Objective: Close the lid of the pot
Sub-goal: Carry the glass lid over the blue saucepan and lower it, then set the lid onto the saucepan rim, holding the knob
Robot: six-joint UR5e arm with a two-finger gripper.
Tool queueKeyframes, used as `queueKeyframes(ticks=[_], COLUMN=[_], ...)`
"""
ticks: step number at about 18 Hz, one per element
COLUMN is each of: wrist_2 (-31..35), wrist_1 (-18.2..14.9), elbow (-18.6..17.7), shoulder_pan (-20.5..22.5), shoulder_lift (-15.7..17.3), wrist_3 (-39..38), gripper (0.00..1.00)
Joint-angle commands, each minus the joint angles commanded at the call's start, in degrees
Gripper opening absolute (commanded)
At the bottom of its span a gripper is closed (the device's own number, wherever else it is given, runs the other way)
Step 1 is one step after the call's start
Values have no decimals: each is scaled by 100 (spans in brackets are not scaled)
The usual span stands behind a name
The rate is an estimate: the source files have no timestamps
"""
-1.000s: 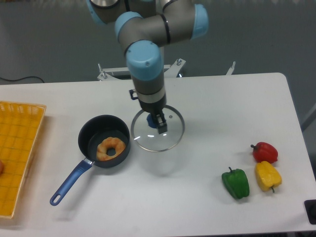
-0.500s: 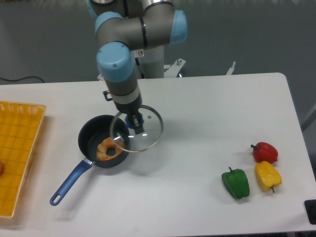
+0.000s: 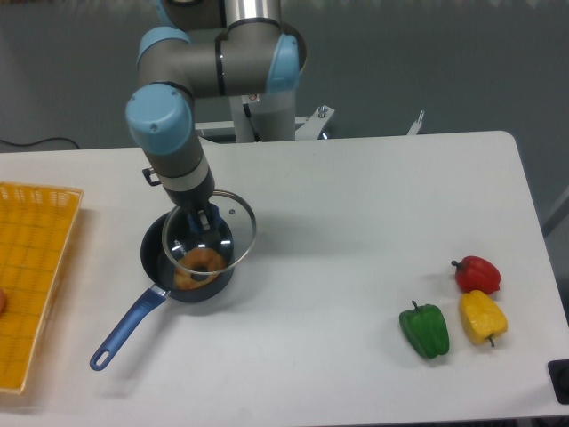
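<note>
The dark navy pot (image 3: 156,245) sits left of centre on the white table, its bright-blue handle (image 3: 124,330) pointing to the front left. A ring-shaped pastry (image 3: 199,267) lies inside it. My gripper (image 3: 204,219) is shut on the dark-blue knob of the glass lid (image 3: 233,231). The lid hangs in the air over the pot's right part, overlapping most of the rim and offset a little to the right. The knob itself is mostly hidden by my fingers.
A yellow mesh basket (image 3: 27,276) stands at the left edge. A red pepper (image 3: 477,273), a yellow pepper (image 3: 483,317) and a green pepper (image 3: 424,329) lie at the front right. The arm's base mount is at the table's back edge.
My gripper has carried the lid leftward from the table's middle to above the pot. The pot and peppers have not moved.
</note>
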Motion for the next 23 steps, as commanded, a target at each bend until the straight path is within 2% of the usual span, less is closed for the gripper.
queueKeyframes(ticks=[5,11,23], wrist_2=[-141,-141,-132], wrist_1=[17,334,334], elbow=[9,35,62], shoulder_pan=[-70,-114,-176], shoulder_lift=[-26,-176,-246], wrist_3=[-131,-290,-308], gripper=[47,47,46])
